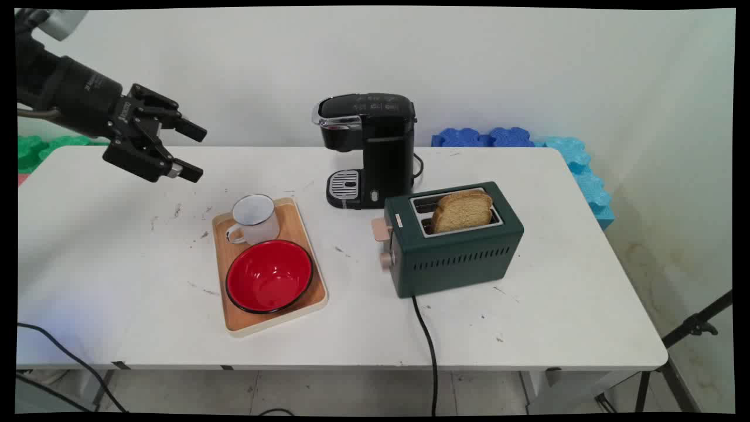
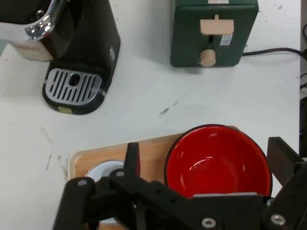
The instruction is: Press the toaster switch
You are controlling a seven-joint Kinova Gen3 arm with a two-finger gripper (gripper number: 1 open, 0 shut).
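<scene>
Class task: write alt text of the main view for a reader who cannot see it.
A black gripper, fingers apart, hovers above a white table, left of a wooden tray holding a white mug and red bowl. Right: coffee machine, green toaster with bread.

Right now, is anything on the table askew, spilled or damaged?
Nothing spilled or broken. The wooden tray holding the mug and red bowl sits skewed to the table edge. Dark scuff marks dot the tabletop.
</scene>
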